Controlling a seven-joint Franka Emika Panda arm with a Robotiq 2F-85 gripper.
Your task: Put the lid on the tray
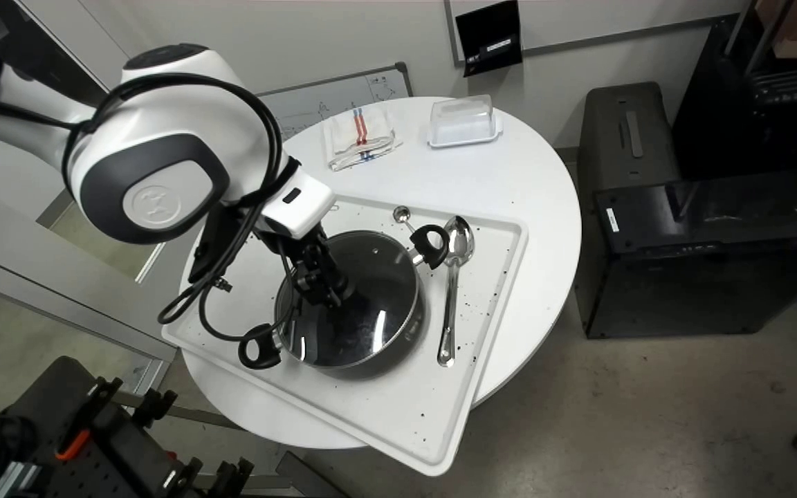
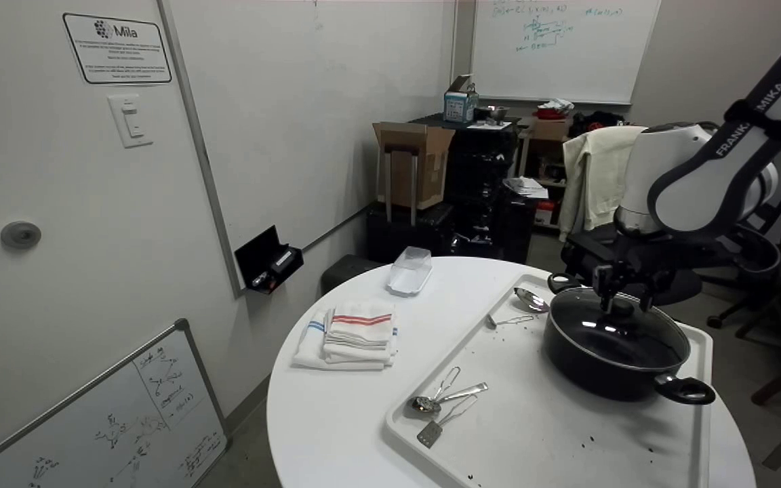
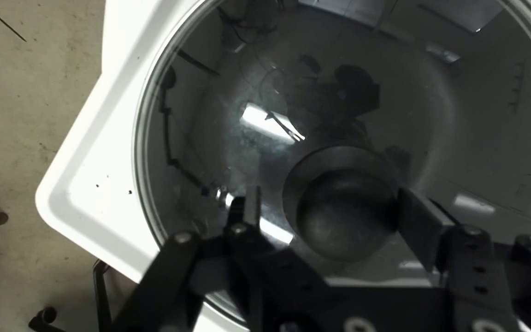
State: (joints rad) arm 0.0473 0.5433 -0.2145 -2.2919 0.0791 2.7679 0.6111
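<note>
We start with the round white surface (image 1: 468,176), broad enough to carry the lot, though the tray (image 1: 371,415) laid on it pokes a corner past its edge. We take the tray as a stand for cooking and as the task's target. On it stands the black pan (image 2: 587,366), and over that lies the lid (image 2: 648,349), apparently well seated, so it is not yet set on the tray itself. Its dark glass throws back so many reflections that we cannot tell what the pan holds.

Well apart from the pan, we see folded cloths (image 2: 360,335), likely set clear of the work, and near them a covered white dish (image 1: 464,123), in which we can make out nothing. On the tray, just beside the pan, lies a long metal spoon (image 1: 450,304); we would set the lid down clear of it.

Our fingers (image 3: 424,228) stand spread, one to each side of the dark knob (image 3: 346,216), with no grip on it that we can see. We judge they are placed so to squeeze it, the handiest hold on smooth glass. In the wrist view the knob sits nearer one of them, so squeezing may nudge the lid sideways before a lift.
</note>
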